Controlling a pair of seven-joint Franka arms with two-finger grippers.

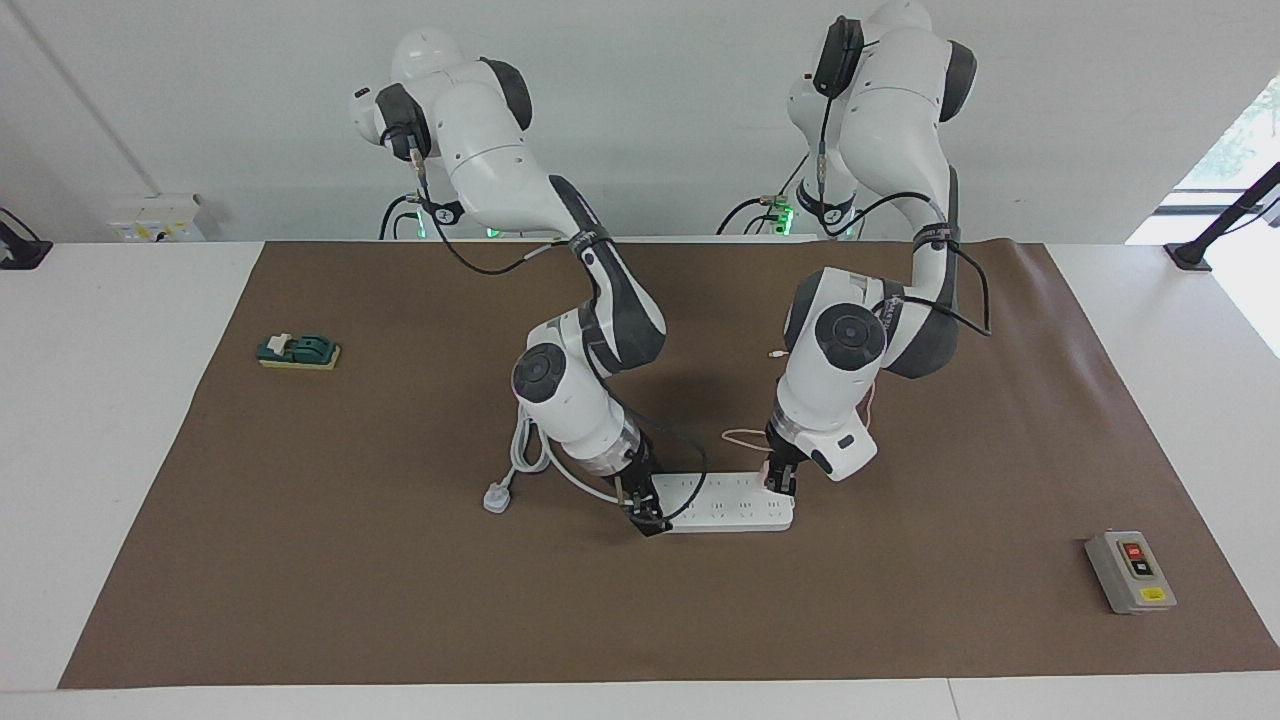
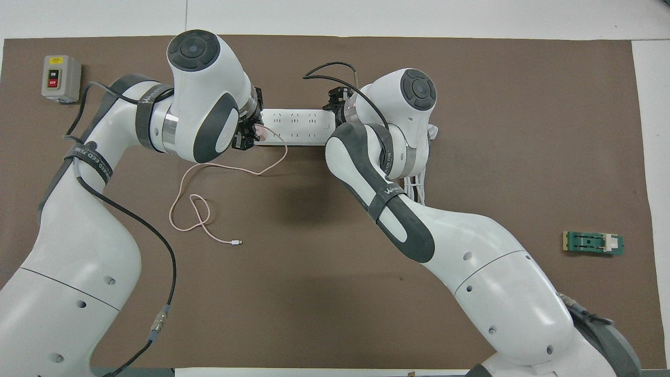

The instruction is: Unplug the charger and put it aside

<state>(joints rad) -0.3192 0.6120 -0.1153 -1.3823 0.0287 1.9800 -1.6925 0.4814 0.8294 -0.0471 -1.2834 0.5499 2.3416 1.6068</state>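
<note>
Overhead view: the charger [image 2: 263, 132], a small pale pink cube, sits plugged into the power strip [image 2: 298, 127] at its end toward the left arm. Its thin cable [image 2: 201, 173] trails in loose loops toward the robots. The left gripper [image 2: 250, 133] is at the cube, apparently closed on it, though the fingers are partly hidden. Light and rigid, the cube is best gripped on its flat sides; the cable is limp and may drag. The right gripper [image 1: 645, 515] is down on the strip's other end, finger state unclear. A switch box [image 2: 61, 77] and a green block [image 2: 593, 243] lie well apart on the bench [image 2: 471, 78].
</note>
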